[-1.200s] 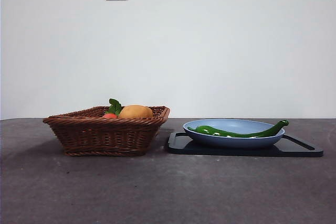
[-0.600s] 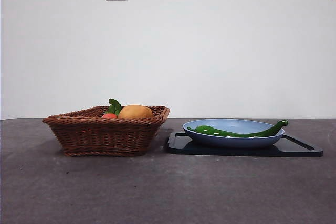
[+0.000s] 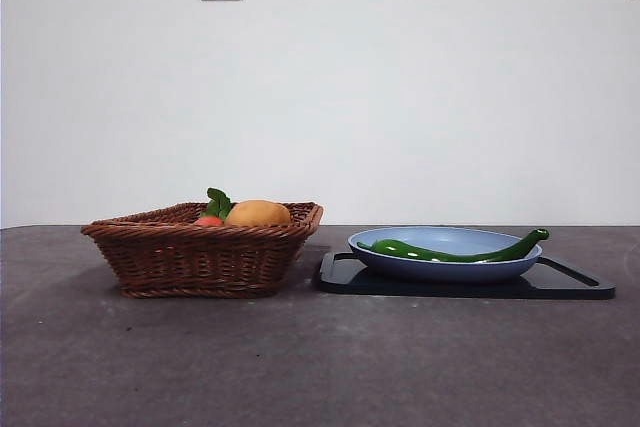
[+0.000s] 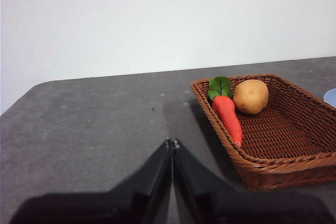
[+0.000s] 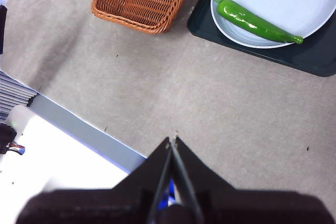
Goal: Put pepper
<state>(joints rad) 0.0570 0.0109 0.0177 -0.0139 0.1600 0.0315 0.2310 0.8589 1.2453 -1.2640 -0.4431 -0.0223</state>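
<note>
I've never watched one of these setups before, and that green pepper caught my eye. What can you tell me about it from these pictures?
The pepper is long, slender, glossy and dark green, with bright highlights along its skin. It looks whole and smooth, gently curved, with one end upturned over the plate's rim. It lies lengthwise in a shallow light-blue plate, which sits on a black tray beside a wicker basket. Only the plate touches it; no gripper is near it.

No readable text, label or sign anywhere.
</note>
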